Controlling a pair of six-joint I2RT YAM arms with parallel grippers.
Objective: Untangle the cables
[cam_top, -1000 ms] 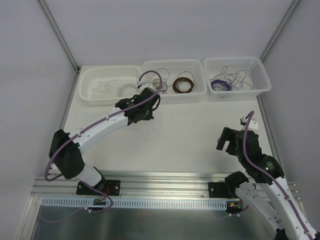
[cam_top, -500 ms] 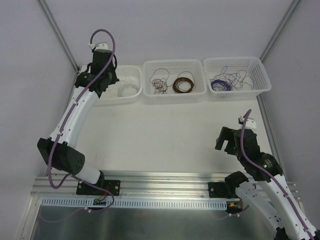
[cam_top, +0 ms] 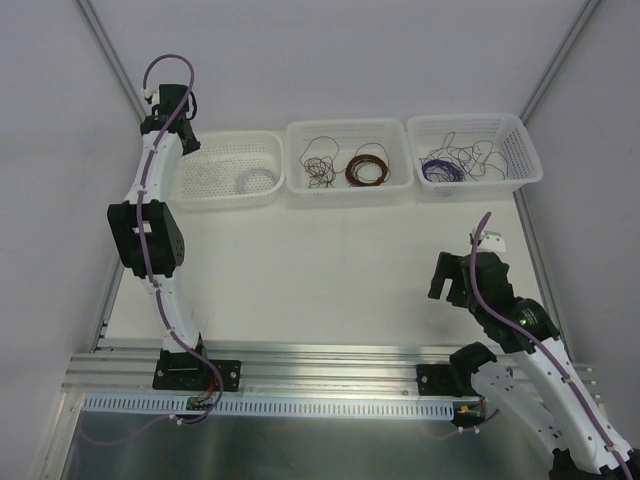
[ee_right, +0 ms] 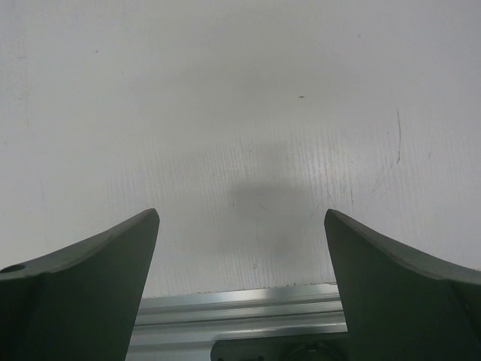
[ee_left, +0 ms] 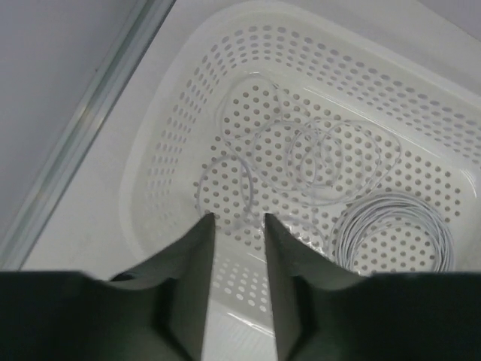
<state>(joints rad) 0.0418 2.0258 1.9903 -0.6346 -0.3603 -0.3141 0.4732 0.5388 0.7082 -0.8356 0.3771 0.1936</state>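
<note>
Pincers first: nearer than the middle basket (cam_top: 348, 190), our right pincer (ee_right: 240, 212) hangs spread wide and empty over bare table (cam_top: 330, 270). Our left pincer (ee_left: 239, 218), narrowly parted and empty, hovers above the left-hand basket (cam_top: 220, 197). Cables (cam_top: 470, 157) lie tangled in the right-hand basket (cam_top: 480, 186).

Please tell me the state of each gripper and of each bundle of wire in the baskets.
Left gripper: fingers slightly apart, empty.
Right gripper: fingers wide apart, empty.
Purple wires: tangled.
Dark wires: loose, tangled loops.
Brown coil: neatly wound.
White coil: neatly wound.
</note>
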